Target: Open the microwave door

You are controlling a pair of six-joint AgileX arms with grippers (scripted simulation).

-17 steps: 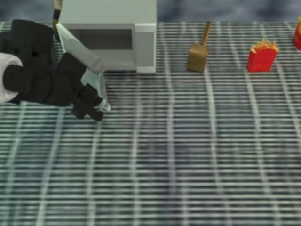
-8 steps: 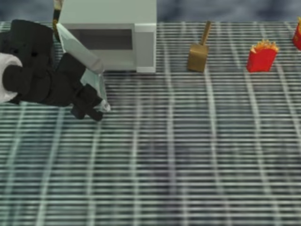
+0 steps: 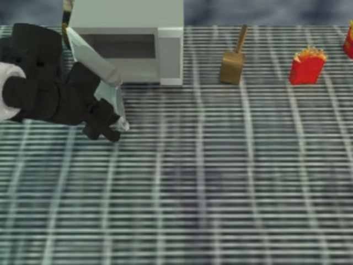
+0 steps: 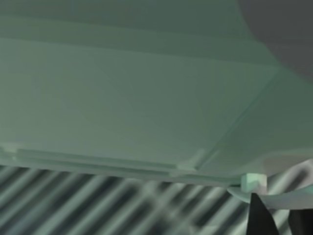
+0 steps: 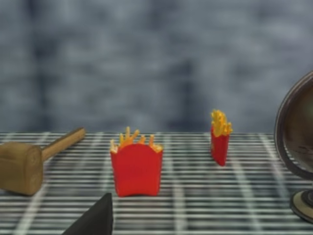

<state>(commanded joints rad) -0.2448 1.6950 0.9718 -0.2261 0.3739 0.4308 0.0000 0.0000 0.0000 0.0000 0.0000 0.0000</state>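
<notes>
Top view — left gripper (image 3: pixel 113 126) in front of microwave door (image 3: pixel 96 69)

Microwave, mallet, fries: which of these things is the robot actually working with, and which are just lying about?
In use:
- microwave
- microwave door, swung open
- left gripper, at the door's free edge

Lying about:
- mallet
- two fries cartons
- globe

Left arm (image 3: pixel 38 88) at the upper left of the frame was chunky matte black, built of rounded blocky segments, with one white cylindrical section; its hand (image 3: pixel 105 124) was black, with stubby fingers.
</notes>
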